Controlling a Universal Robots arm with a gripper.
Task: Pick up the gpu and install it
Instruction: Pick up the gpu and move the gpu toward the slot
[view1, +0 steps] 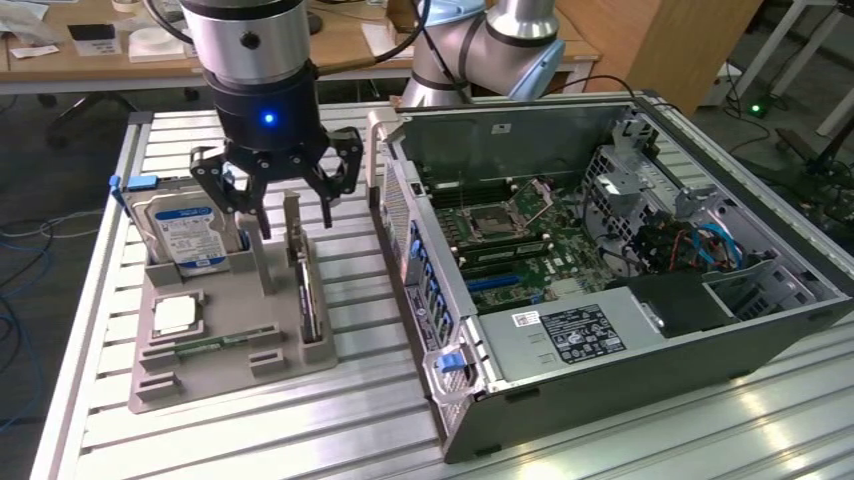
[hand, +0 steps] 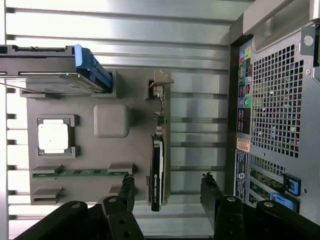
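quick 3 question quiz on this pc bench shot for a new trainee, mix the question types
1. True or false: the gripper holds the gpu.
2. Which part stands upright in the grey holder, beside the gripper? A) hard drive B) keyboard C) monitor
3. Short answer: are the gripper's jaws open or shut?
Key: 1 false, the gpu sits edge-on in the holder; 2 A; 3 open.

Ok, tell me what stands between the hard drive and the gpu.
A grey block of the holder, between hard drive and gpu, in the wrist view.
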